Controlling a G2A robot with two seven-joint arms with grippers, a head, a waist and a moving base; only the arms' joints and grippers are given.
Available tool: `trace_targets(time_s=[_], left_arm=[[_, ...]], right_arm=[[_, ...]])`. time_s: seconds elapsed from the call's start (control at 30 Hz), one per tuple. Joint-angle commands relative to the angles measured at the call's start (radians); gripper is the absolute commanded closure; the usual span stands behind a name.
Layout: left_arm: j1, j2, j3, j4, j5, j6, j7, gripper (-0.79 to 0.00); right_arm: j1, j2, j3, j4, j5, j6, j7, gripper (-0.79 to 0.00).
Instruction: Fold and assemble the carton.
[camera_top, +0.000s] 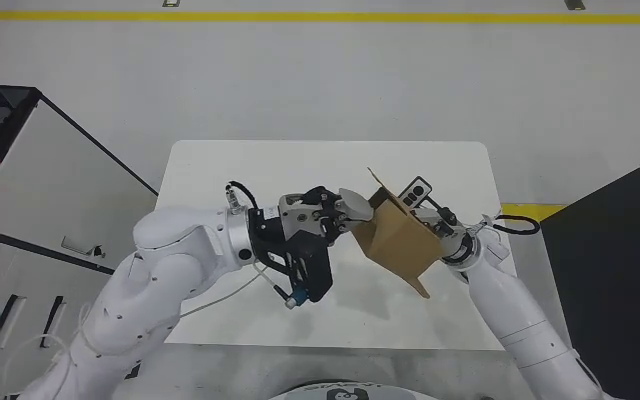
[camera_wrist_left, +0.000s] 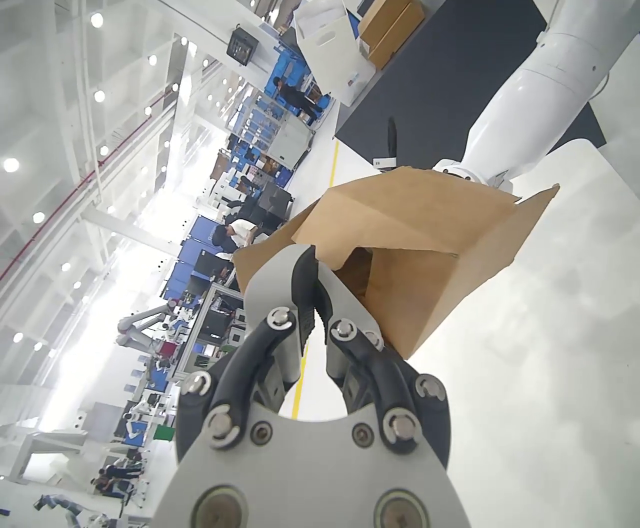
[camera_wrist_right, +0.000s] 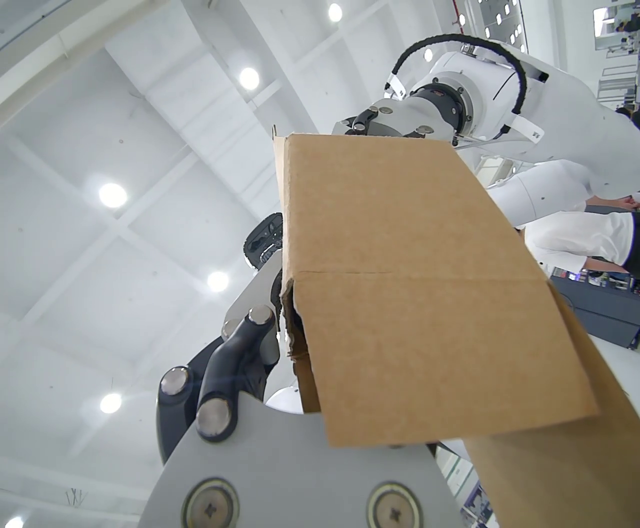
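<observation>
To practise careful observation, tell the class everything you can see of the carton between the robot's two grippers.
The carton is plain brown corrugated cardboard, half opened into a sleeve with creased walls and loose end flaps, one end gaping. It is tilted over the white table, toward its right side. The left gripper is shut and empty against the flaps at the open end; the right gripper clamps the opposite wall. No corner touches the table.

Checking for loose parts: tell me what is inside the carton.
Inside the carton, the left wrist view shows bare brown walls, nothing loose; folded flaps cover the deeper part.
</observation>
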Motion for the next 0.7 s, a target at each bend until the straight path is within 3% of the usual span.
trace_targets(time_s=[0.0,0.67], left_arm=[[-0.004,-0.001,0.006,0.001,-0.004,-0.005,0.001,0.0],[-0.032,-0.015,0.078,0.015,-0.031,-0.029,-0.032,0.0]], right_arm=[[0.0,0.0,0.0,0.0,0.0,0.0,0.0,0.0],[0.0,0.0,0.0,0.0,0.0,0.0,0.0,0.0]])
